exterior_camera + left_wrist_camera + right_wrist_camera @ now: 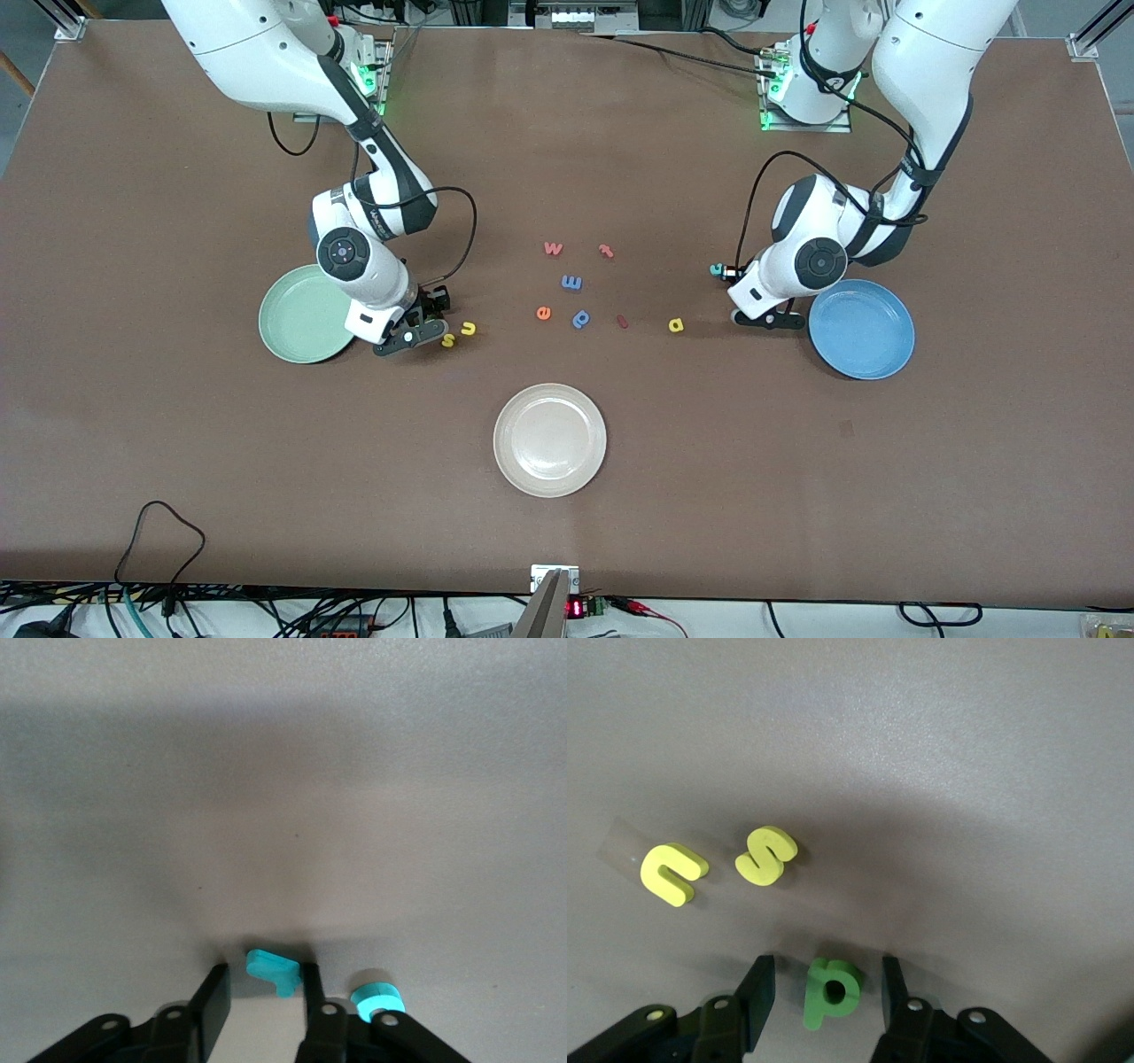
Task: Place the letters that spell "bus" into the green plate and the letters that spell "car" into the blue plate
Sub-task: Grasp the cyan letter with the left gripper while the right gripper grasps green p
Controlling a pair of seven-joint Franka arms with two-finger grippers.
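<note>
My right gripper [827, 967] is down at the table beside the green plate [292, 330], open, with its fingers either side of the green b [831, 992] and a gap on both sides. The yellow s [448, 340] and yellow u [468, 330] lie just past it. My left gripper [264, 974] is low next to the blue plate [873, 341], open around the teal r [273, 969]; one finger touches the r, the other stands apart. The teal c [377, 997] lies just outside the fingers. The yellow a [676, 325] lies toward the table's middle.
A cream-white plate [549, 440] sits nearer the front camera at mid-table. Between the arms lie a salmon w [553, 248], a red letter [606, 251], a blue letter [571, 283], an orange e [543, 312], a blue p [580, 318] and a dark red piece [623, 321].
</note>
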